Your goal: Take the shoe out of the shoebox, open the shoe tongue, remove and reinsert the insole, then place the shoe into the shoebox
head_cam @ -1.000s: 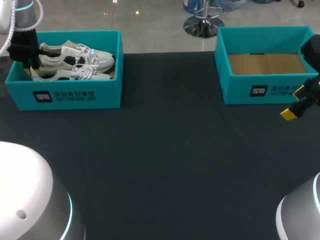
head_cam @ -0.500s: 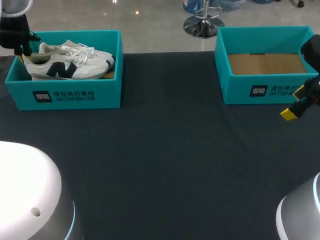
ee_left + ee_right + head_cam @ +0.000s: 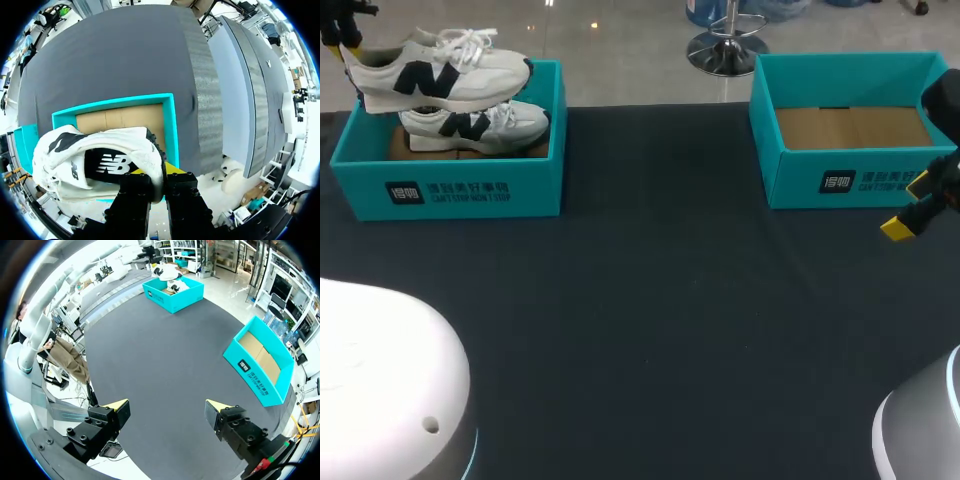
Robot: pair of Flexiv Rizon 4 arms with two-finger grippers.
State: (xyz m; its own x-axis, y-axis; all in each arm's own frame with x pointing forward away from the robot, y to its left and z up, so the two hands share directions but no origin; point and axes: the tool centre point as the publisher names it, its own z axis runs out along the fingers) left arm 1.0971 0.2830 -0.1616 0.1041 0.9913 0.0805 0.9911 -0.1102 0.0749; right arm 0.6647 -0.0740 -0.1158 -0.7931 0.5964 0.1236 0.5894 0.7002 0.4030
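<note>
Shoe (image 3: 435,75) number one, a white trainer with a dark side mark, hangs in the air above the left shoebox (image 3: 450,190) at the far left of the table (image 3: 660,300). Its heel points left and its toe right, with the sole roughly level. The left gripper (image 3: 348,45) holds it by the heel. In the left wrist view the two fingers of this gripper (image 3: 159,175) are pinched narrow on the heel collar of the shoe (image 3: 100,160), and one finger seems to sit inside the opening, though the shoe hides most of the tips. Beneath it the teal walls of the left shoebox (image 3: 172,120) frame a brown cardboard floor.

A second shoe (image 3: 475,125) of the same kind lies inside that box on its sole, toe to the right, directly under the lifted one and apart from it.

At the far right of the table stands the right shoebox (image 3: 850,180), showing only its cardboard floor. The right gripper (image 3: 910,215) hangs just near and right of it, above the dark cloth. In the right wrist view its fingers (image 3: 167,407) are spread wide with nothing between them, and the right shoebox (image 3: 250,375) lies ahead of it and to one side.
</note>
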